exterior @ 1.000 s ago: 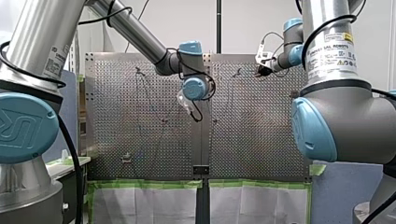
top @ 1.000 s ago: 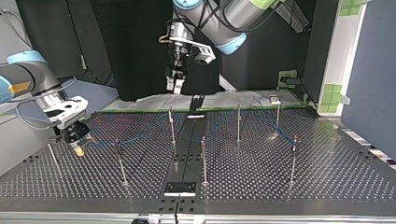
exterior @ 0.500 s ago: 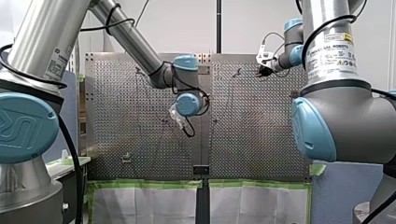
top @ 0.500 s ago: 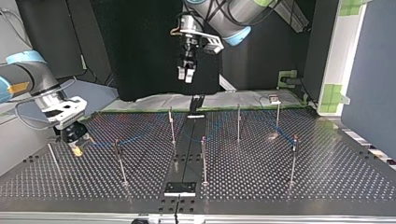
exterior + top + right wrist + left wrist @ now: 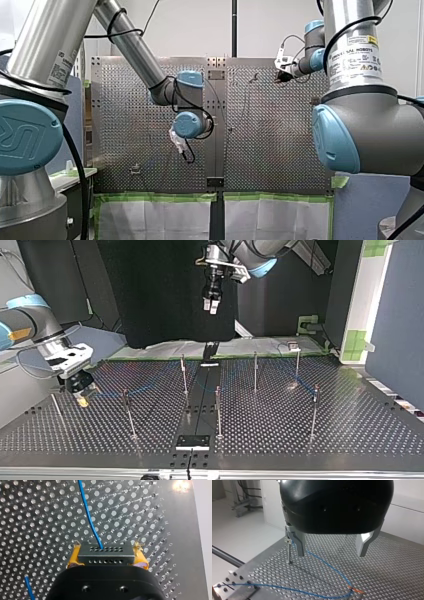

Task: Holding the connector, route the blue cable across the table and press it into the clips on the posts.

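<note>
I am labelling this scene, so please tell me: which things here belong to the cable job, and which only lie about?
Job: blue cable; connector, clamped in my right gripper; posts with clips; perforated table; my left gripper, open and empty.
Lying about: green tape; black plate; white sheets.

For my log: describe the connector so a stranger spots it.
Over the perforated metal table, find my right arm's yellow-padded gripper. Between its pads sits the dark grey rectangular connector; it bears rows of small holes, with the thin blue cable entering it.
</note>
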Available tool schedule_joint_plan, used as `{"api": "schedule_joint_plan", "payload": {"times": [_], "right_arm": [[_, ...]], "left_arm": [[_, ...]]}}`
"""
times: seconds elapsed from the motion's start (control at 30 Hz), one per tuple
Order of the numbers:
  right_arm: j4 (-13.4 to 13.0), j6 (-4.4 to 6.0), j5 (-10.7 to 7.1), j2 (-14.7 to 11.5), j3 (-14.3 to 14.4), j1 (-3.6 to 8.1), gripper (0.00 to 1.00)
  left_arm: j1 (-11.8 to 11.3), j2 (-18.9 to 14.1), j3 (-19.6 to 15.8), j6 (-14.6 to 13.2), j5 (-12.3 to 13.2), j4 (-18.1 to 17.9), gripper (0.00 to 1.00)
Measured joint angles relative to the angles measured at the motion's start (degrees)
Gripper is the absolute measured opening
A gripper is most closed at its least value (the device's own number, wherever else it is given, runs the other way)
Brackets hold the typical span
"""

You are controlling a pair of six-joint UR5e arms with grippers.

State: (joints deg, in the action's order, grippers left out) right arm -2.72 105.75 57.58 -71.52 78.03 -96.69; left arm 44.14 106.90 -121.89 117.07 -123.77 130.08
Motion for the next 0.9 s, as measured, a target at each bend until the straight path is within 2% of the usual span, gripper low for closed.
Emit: {"api": "schedule_joint_plan", "payload": {"times": [0.33, 0.57, 0.9], "right_arm": [[0.18, 0.04, 0.09, 0.01, 0.01, -0.25, 0.00], [0.31, 0.00, 0.58, -0.01, 0.00, -0.61, 0.00], [0.33, 0.00, 0.62, 0.01, -0.02, -0.65, 0.00]], "left_arm": [[0.00, 0.00, -4.82, 0.00, -0.02, -0.14, 1.00], [-0.18, 0.00, -8.42, 0.51, 0.18, -2.56, 1.00], [-0.26, 0.00, -9.48, 0.79, 0.24, -3.55, 1.00]]}}
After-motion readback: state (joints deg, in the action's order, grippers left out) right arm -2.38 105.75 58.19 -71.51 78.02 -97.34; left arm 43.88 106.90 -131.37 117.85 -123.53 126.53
